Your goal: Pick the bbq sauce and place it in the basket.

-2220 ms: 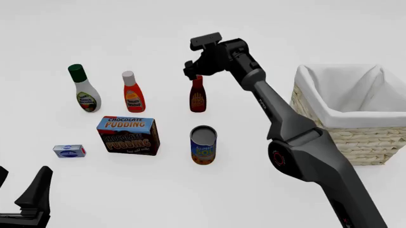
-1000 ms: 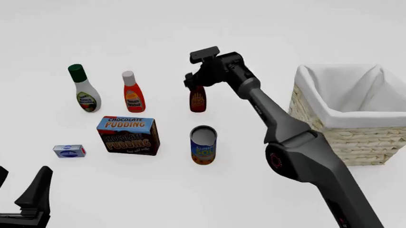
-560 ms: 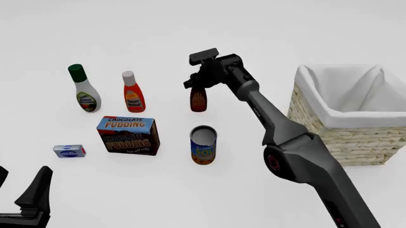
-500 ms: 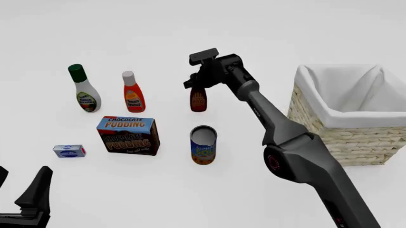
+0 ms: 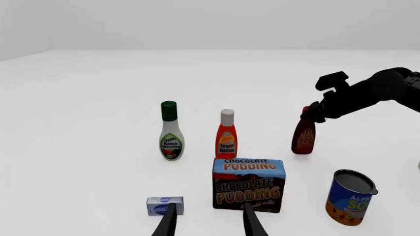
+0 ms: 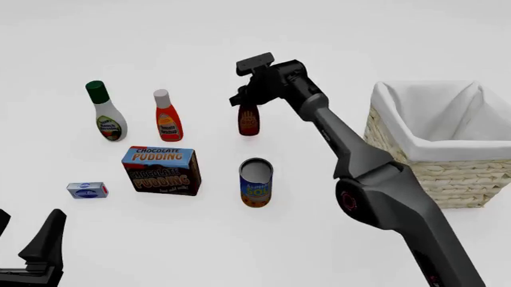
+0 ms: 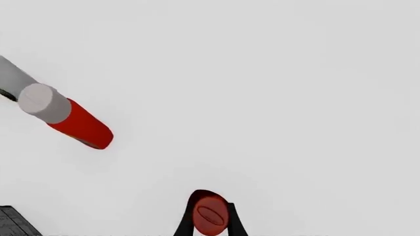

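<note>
The bbq sauce (image 6: 249, 121), a dark red-brown bottle with a yellow-orange label, hangs by its neck in my right gripper (image 6: 248, 105), slightly tilted and just above the table. It also shows in the left wrist view (image 5: 304, 138). In the right wrist view its red cap (image 7: 211, 215) sits between the two dark fingers (image 7: 186, 227). The basket (image 6: 444, 153), pale wicker with a white cloth lining, stands at the right, apart from the bottle. My left gripper (image 6: 30, 251) is open and empty at the near left corner; in the left wrist view the gripper (image 5: 208, 223) has a clear gap between its fingers.
A white bottle with a green cap (image 6: 106, 116) and an orange-red bottle with a white cap (image 6: 167, 117) stand left of the bbq sauce. A chocolate pudding box (image 6: 162, 170), a soup can (image 6: 256, 183) and a small blue-white box (image 6: 87, 190) lie nearer.
My right gripper came down onto the bbq sauce's neck, closed on it, and has now raised it a little off the table. The left arm has not moved.
</note>
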